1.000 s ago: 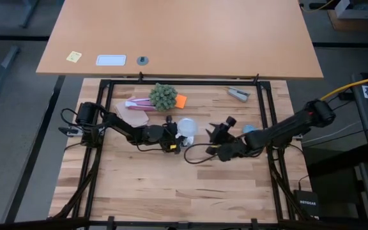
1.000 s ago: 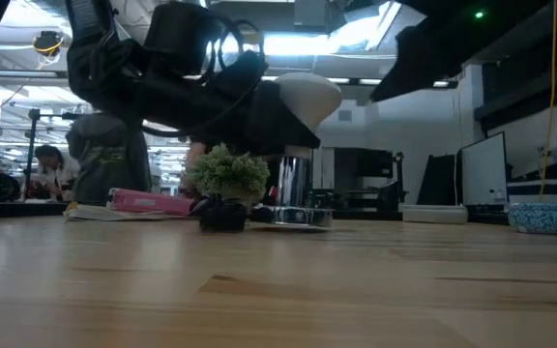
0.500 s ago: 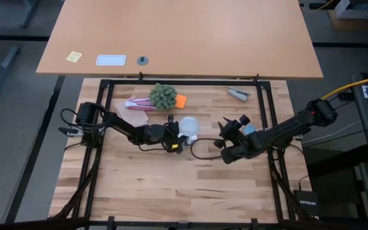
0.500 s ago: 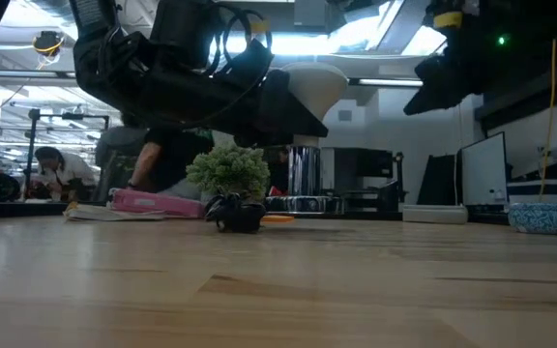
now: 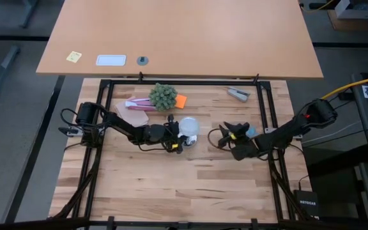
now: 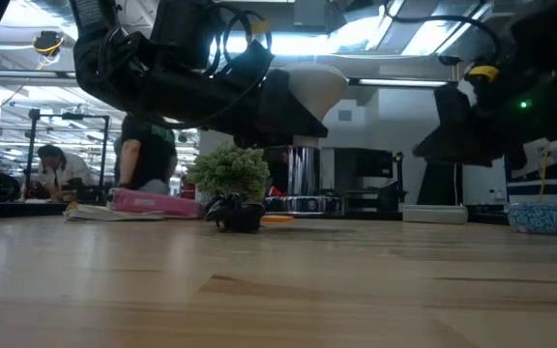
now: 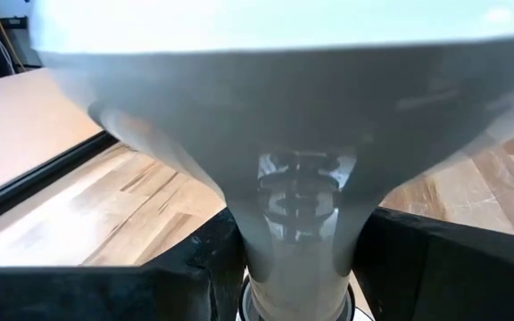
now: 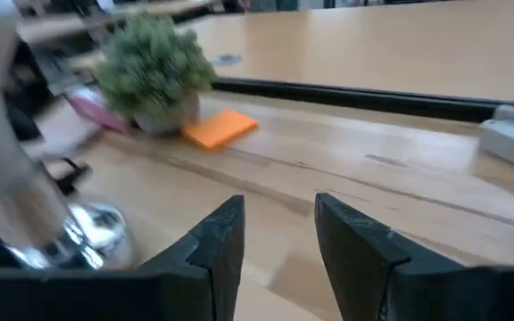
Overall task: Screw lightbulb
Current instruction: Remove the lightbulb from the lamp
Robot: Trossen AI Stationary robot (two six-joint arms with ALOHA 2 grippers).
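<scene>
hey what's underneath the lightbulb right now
The lightbulb is held in the left hand, its narrow neck running down into a shiny metal socket on the wooden table. The hand's dark fingers sit on either side of the neck.

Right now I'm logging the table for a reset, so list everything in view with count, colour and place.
lightbulb: one, frosted white, table middle, held in left gripper
socket: one, silver, under the bulb
potted plant: one, green, far side, left of centre
orange block: one, orange, beside the plant
pink item: one, pink, left of the plant
grey tool: one, grey, far right
blue bowl: one, blue-white, right edge
left gripper: one, dark, shut on the bulb
right gripper: one, dark, open, right of the bulb
</scene>
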